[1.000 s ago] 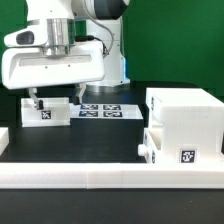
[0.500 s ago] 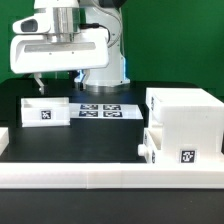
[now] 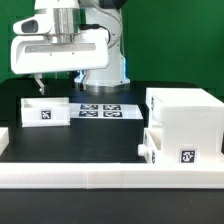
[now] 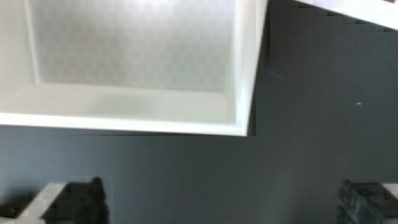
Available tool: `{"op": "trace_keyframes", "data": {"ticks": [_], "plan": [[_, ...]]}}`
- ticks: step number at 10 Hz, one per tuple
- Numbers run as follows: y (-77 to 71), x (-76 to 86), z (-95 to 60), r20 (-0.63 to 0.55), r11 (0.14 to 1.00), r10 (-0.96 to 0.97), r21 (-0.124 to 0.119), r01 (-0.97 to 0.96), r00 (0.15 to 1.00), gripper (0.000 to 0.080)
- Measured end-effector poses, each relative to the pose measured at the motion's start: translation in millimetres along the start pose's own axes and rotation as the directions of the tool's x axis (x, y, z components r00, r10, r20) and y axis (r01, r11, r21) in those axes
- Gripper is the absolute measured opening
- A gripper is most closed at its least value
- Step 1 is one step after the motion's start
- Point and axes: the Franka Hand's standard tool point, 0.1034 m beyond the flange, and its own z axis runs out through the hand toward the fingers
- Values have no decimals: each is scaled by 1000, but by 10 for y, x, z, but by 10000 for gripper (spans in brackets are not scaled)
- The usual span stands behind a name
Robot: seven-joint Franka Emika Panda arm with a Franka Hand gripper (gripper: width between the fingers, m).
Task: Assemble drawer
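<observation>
A small shallow white tray (image 3: pixel 45 112) with a black-and-white tag stands at the exterior view's left. In the wrist view the tray (image 4: pixel 134 60) shows from above, hollow and empty. My gripper (image 3: pixel 58 86) hangs above it, apart from it. In the wrist view the gripper (image 4: pixel 217 204) is open with nothing between its dark fingertips (image 4: pixel 71 200). The large white cube-shaped casing (image 3: pixel 185 112) stands at the exterior view's right. A second tagged tray (image 3: pixel 178 152) sits low at the casing's left side, against it.
The marker board (image 3: pixel 100 110) lies flat behind, between tray and casing. A long low white border bar (image 3: pixel 100 178) runs along the front, and another piece (image 3: pixel 4 138) is at the exterior view's left edge. The table top is black.
One second ago my gripper was low at the left tray's rim. It has risen and now hangs above the tray. The tray stays in place.
</observation>
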Motion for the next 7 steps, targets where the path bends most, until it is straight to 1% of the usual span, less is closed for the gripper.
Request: {"op": "trace_keyframes", "data": {"ticks": [1,2,3,4,5,7], "plan": [[-25,-101,73,-6,1000,6,-8,-6,1000,649],[-61,-287,186,-10,1000,4,-18,-4,1000,649],[-86,-376,268,-5,1000,1,-16,-1,1000,649],[-90,-402,348,-12,1000,-9,-21,9,1000,649],[-118,-431,429,-13,1000,-8,-19,7,1000,649],[-125,-495,560,-17,1000,2,-20,-2,1000,649]]}}
